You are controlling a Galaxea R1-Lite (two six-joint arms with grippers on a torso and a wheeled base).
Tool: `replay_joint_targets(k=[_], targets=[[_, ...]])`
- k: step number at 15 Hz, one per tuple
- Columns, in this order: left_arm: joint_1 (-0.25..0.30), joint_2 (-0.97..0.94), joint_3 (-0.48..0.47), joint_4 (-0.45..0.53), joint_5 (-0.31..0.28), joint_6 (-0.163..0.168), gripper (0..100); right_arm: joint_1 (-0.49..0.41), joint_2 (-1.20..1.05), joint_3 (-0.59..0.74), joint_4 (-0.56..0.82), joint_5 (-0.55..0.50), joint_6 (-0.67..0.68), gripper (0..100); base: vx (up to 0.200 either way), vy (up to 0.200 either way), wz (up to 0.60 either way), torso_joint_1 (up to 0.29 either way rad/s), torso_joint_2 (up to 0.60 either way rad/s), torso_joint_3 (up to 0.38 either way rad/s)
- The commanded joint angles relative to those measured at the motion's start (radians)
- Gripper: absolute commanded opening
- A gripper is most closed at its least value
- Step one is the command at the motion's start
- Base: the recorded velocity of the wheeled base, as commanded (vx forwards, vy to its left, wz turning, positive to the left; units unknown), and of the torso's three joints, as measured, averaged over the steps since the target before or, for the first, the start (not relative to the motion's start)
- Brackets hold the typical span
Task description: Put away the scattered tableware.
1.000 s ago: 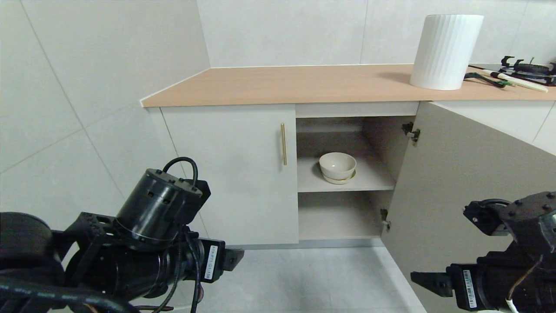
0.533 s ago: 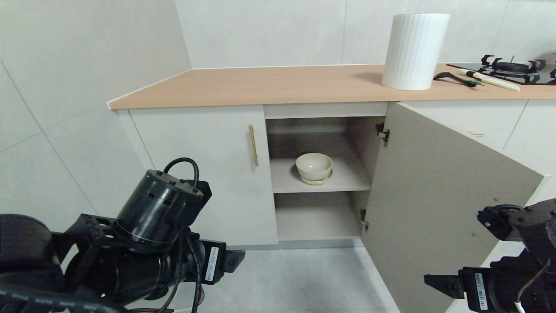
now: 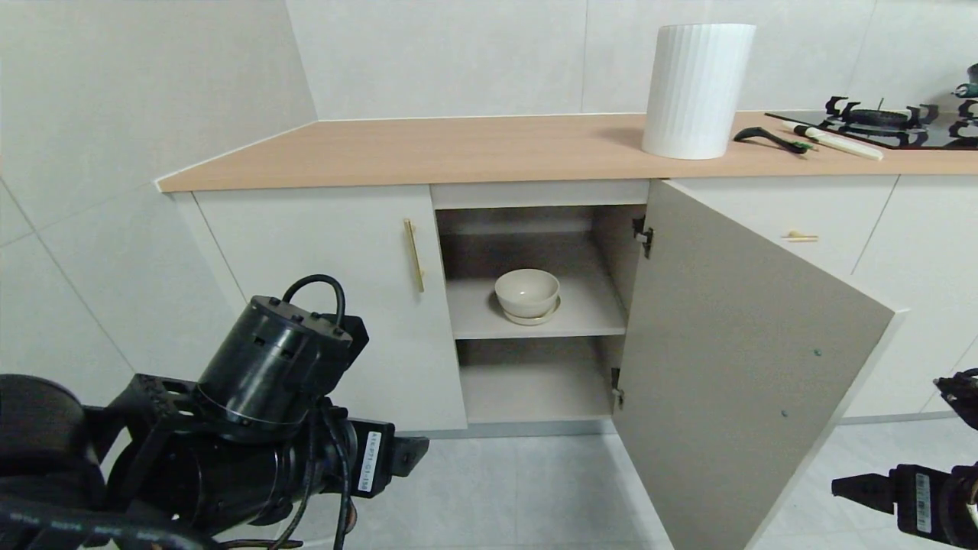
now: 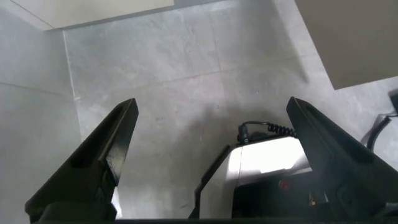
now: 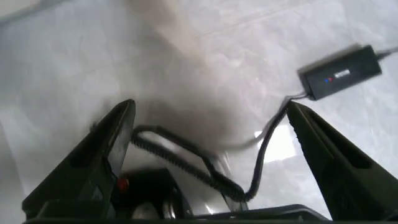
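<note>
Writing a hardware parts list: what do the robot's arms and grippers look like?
Both arms are black. The left arm has a round, drum-like joint housing with a black cable looping from its top and a white barcode label near the wrist. The right arm carries a similar label. The left gripper and right gripper each have two dark, wedge-shaped fingers.

Kitchen: countertop [image 3: 458,149], cupboard [image 3: 306,298], gas hob [image 3: 879,118]

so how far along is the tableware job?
Done: a bowl sits on a saucer on the cabinet shelf. In hand: nothing; left gripper and right gripper are open and empty above the floor. Left: utensils lie on the counter by the stove, and the cabinet door stands open.
</note>
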Motion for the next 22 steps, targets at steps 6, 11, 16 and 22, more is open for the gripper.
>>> replay_joint_targets(k=[6, 11, 16, 22], targets=[[0.000, -0.020, -0.002, -0.002, -0.001, -0.001, 100, -0.245, 0.221, -0.145, -0.201, -0.007, 0.002, 100, 0.000, 0.000, 0.00, 0.000, 0.00, 0.000], [0.009, -0.022, -0.005, -0.010, -0.001, -0.002, 100, -0.215, 0.345, -0.214, -0.277, 0.016, 0.004, 100, 0.000, 0.000, 0.00, 0.000, 0.00, 0.000], [0.030, -0.013, -0.011, -0.030, -0.001, -0.005, 100, 0.021, 0.359, -0.257, -0.270, 0.087, 0.005, 100, 0.000, 0.000, 0.00, 0.000, 0.00, 0.000], [0.127, -0.013, -0.042, -0.034, 0.003, 0.001, 100, 0.205, 0.632, -0.564, -0.261, 0.111, -0.055, 100, 0.000, 0.000, 0.00, 0.000, 0.00, 0.000]])
